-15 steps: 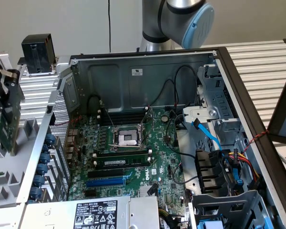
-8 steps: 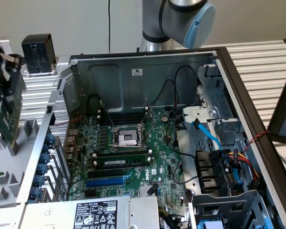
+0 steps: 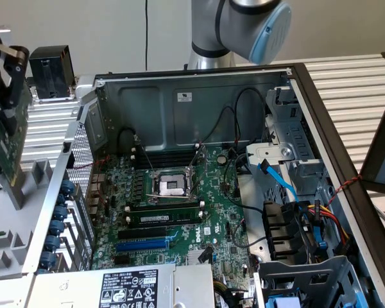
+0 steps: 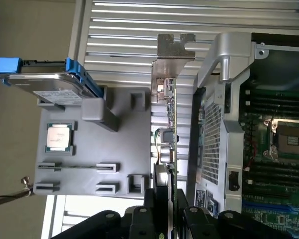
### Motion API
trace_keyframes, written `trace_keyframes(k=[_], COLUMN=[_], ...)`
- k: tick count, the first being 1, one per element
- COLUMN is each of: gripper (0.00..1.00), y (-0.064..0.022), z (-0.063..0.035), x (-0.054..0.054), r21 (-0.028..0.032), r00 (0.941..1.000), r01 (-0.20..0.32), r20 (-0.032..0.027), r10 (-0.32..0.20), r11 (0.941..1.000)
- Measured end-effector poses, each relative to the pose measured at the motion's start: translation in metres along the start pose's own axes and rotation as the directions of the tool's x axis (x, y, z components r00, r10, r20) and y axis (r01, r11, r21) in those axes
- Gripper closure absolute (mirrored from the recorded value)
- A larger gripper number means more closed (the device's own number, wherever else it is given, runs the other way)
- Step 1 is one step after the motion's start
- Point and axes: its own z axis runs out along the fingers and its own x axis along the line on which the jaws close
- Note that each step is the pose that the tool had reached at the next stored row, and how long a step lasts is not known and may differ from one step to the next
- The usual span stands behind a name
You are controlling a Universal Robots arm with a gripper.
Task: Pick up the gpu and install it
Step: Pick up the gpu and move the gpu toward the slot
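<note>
The gpu [image 3: 4,146] hangs in the air at the exterior view's left, above the grey parts tray [image 3: 13,247] and outside the open computer case. It is a green board with a silver end bracket [image 3: 16,186] pointing down. My gripper [image 3: 5,112] is shut on its upper edge. In the wrist view the gpu [image 4: 170,124] appears edge-on between my fingertips [image 4: 159,191], its bracket [image 4: 172,55] at the far end. The motherboard [image 3: 179,212] lies inside the case, with a blue slot [image 3: 144,245] near its front.
The grey tray [image 4: 124,149] carries a processor chip [image 4: 59,138] and a hard drive in a blue frame [image 4: 45,82]. The case's perforated rear wall [image 3: 77,192] stands between the gpu and the motherboard. A memory stick [image 3: 163,218] sits in its slot. Cables and drive cages [image 3: 295,224] crowd the exterior view's right.
</note>
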Motion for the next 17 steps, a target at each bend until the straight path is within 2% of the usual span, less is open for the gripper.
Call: trace_keyframes(k=[9, 14, 17], gripper=[0.73, 0.73, 0.73], y=[-0.0107, -0.0133, -0.0142], z=[-0.0396, -0.0502, -0.0507], x=[-0.024, -0.044, -0.054], r21=[-0.0012, -0.0016, -0.0024], r00=[0.9998, 0.9995, 0.9988], r01=[-0.004, -0.006, -0.009], r20=[-0.0214, -0.0319, -0.0485], r10=[0.004, 0.006, 0.008], r11=[1.0, 1.0, 1.0])
